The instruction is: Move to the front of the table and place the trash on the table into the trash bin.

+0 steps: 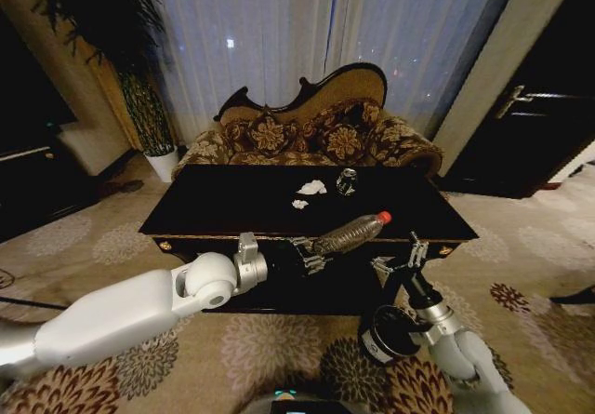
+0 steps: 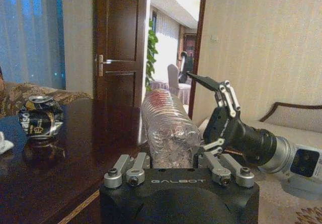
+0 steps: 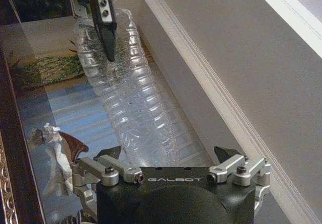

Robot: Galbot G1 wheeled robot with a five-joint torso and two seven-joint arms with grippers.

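Jaws of the left gripper [image 1: 311, 258] clasp the bottle [image 1: 350, 233].

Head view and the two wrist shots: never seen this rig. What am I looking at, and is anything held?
It is a wheeled robot with two arms. One picture comes from a camera on its head, looking down at a black table. The other two come from cameras on each wrist. On the table lie crumpled paper wads and a crushed can, and a clear plastic bottle is held in the air near the front edge. The left gripper is closed on the bottle's base. The right gripper is open beside the cap end, holding nothing. A dark trash bin stands on the floor by the right arm.
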